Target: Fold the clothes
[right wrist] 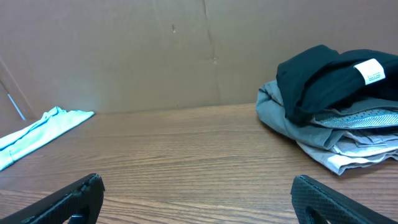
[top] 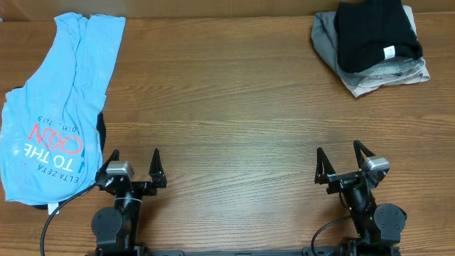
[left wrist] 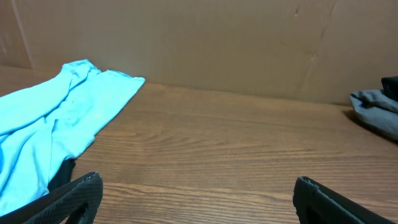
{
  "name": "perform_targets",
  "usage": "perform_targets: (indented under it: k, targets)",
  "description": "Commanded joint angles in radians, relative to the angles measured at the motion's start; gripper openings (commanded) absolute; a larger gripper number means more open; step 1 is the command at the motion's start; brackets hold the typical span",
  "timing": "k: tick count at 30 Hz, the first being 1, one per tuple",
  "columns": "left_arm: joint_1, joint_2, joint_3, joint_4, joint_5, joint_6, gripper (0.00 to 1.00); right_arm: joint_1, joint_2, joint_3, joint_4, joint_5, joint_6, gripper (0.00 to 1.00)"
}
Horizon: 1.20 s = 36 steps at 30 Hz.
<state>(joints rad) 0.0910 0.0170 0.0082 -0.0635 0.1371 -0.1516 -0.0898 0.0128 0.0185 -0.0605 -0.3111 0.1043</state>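
Observation:
A light blue T-shirt (top: 57, 99) with white and red lettering lies rumpled at the left edge of the table; it also shows in the left wrist view (left wrist: 43, 124) and the right wrist view (right wrist: 37, 134). A black garment (top: 375, 32) sits on a folded grey one (top: 341, 57) at the back right; the pile shows in the right wrist view (right wrist: 329, 93) and at the edge of the left wrist view (left wrist: 379, 112). My left gripper (top: 133, 162) is open and empty near the front edge, right of the shirt. My right gripper (top: 341, 156) is open and empty at the front right.
A dark garment edge (top: 101, 128) peeks from under the blue shirt. A brown cardboard wall (right wrist: 155, 50) stands behind the wooden table (top: 227, 107). A black cable (top: 53, 213) runs by the left arm's base.

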Motion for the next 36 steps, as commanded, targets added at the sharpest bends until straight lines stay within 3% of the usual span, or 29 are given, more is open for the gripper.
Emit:
perform_targets:
  k: [1,20,25,32,36]
  targets:
    - [-0.012,-0.013,-0.003,-0.003,-0.014,-0.006,1.0,0.005,-0.01,-0.011,0.005,-0.004,0.004,1.0]
    - [-0.012,-0.013,-0.003,0.0,-0.039,-0.003,1.0,0.006,-0.01,-0.011,0.057,-0.018,0.005,1.0]
    - [-0.012,-0.013,0.008,0.005,0.063,0.056,1.0,0.006,-0.01,-0.006,0.105,-0.063,0.005,1.0]
    - [-0.012,0.008,0.192,-0.238,0.02,0.128,1.0,0.005,-0.008,0.087,0.1,-0.076,0.004,1.0]
    - [-0.012,0.121,0.382,-0.422,-0.017,0.13,1.0,0.005,0.062,0.182,0.1,-0.076,0.005,1.0]
